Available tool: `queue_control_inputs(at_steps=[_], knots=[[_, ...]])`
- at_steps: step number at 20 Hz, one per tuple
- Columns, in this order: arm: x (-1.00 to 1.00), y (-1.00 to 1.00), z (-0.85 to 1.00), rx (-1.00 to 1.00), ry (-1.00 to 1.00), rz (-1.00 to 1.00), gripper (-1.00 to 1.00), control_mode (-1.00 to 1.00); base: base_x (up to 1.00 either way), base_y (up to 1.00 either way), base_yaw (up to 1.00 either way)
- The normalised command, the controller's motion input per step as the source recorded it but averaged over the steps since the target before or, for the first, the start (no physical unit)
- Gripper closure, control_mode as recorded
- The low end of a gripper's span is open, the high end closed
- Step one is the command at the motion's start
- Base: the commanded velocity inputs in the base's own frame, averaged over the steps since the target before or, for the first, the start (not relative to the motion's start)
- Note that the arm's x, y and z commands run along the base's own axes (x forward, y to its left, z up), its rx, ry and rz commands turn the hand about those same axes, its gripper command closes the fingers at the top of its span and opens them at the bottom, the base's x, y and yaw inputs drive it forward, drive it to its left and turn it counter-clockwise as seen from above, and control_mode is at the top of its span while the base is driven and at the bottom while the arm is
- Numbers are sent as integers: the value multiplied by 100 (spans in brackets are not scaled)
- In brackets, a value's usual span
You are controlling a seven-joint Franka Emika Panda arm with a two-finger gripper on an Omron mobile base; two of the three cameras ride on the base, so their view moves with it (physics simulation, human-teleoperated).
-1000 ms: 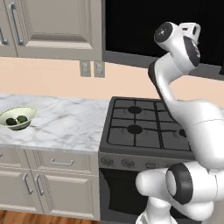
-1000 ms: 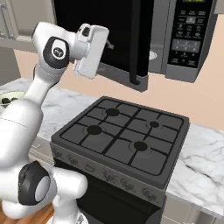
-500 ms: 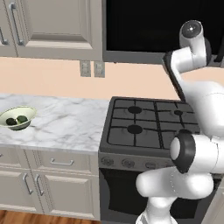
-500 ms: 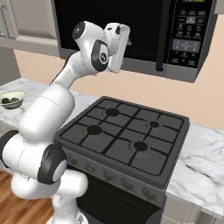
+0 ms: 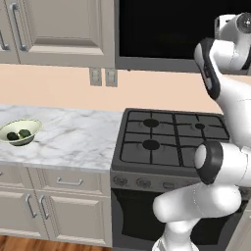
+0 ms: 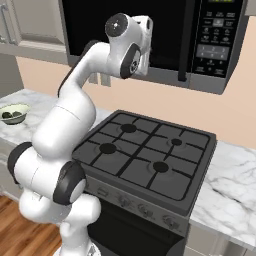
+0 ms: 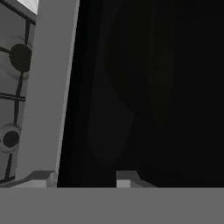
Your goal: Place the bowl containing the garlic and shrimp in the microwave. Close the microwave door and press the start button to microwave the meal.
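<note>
Gripper (image 7: 81,175) faces the black microwave door (image 7: 148,87); finger tips stand partly apart, holding nothing; stove (image 7: 13,87) at nine o'clock.

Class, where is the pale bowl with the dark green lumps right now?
The pale bowl sits on the marble counter at the far left of both base views, left of the stove and well away from the microwave door.

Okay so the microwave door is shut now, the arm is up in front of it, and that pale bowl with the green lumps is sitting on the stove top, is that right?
Not quite. The pale bowl with the green lumps sits on the marble counter, left of the stove, not on the stove top; the left base view shows it. The rest holds: the microwave door is shut and the arm is raised in front of it.
</note>
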Motion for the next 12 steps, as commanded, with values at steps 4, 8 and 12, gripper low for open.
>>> queue_control_inputs(at_steps=[4, 8, 12], knots=[[-99, -45, -11, 0, -12, 23, -100, -100, 0, 0, 0], [-100, -4, -1, 0, -17, 26, -100, -100, 0, 0, 0], [-100, -8, 0, 0, -5, 22, -100, -100, 0, 0, 0]])
